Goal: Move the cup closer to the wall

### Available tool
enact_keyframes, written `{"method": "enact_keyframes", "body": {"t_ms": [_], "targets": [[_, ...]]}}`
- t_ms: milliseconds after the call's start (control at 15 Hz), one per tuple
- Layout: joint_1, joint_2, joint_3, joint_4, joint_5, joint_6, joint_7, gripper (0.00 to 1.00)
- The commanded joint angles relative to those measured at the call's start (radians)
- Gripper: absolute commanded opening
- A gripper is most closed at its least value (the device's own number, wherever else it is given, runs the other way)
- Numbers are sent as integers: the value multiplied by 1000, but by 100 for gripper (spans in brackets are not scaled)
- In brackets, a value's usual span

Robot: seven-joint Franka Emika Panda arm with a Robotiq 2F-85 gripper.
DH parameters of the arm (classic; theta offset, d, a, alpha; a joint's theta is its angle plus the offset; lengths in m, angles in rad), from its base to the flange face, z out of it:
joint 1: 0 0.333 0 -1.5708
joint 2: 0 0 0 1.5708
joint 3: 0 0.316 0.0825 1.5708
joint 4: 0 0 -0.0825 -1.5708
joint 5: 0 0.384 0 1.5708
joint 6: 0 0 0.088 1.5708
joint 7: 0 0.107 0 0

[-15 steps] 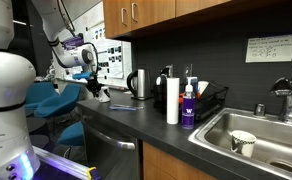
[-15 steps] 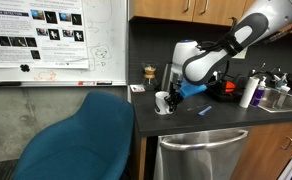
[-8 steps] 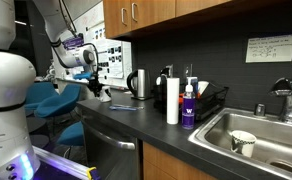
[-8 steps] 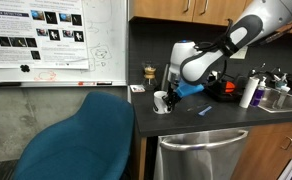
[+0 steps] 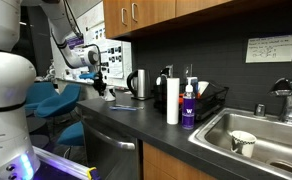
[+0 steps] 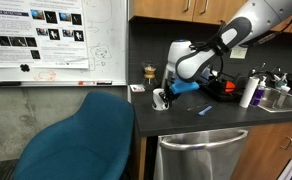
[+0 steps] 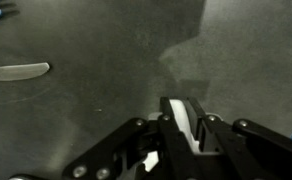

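The pincer (image 7: 184, 112) is clamped on the rim of the cup (image 6: 160, 102), at the left end of the desk (image 6: 201, 122), apart from the far wall (image 6: 186, 35). I would hold the cup upright and low, move slowly toward the wall, and release only when it stands.

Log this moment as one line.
gripper: shut on cup | cup: near counter end | wall: not yet reached
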Motion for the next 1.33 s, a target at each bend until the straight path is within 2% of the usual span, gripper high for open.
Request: {"method": "enact_keyframes", "body": {"t_ms": [0, 533, 933, 1000, 1067, 1267], "targets": [[25, 55, -36, 94, -2, -22, 28, 5], [53, 173, -98, 262, 7, -26, 98, 5], [84, 218, -128, 323, 9, -21, 181, 5], [88, 218, -131, 322, 8, -21, 193, 35], [91, 216, -133, 318, 7, -20, 201, 46], [97, 199, -137, 298, 3, -28, 212, 62]]}}
